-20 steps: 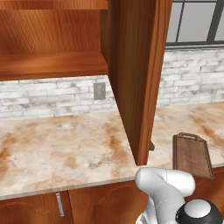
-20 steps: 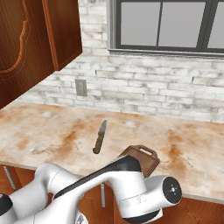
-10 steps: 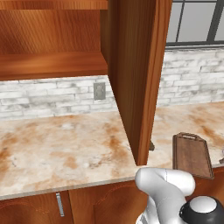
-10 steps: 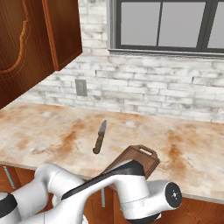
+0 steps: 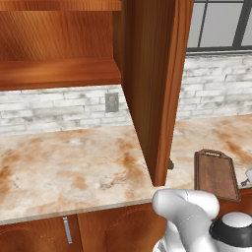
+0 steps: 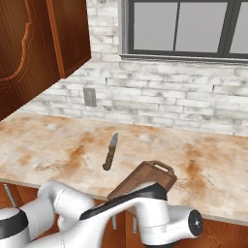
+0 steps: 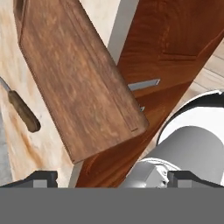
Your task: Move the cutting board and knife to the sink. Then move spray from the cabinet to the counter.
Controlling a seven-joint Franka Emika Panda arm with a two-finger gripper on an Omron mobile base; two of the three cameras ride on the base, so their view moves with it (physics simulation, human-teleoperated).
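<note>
The cutting board (image 6: 145,179) is dark brown with a darker rim. The counter (image 5: 74,167) is beige stone mottled with rusty orange blotches. The cabinet (image 5: 59,49) is reddish-brown wood. The knife (image 6: 110,152) has a brown handle and grey blade. The wall (image 6: 193,104) is whitish-grey brick.

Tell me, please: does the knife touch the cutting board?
Apart. In the right base view the knife lies alone on the counter, with bare counter plainly showing between it and the cutting board.
</note>
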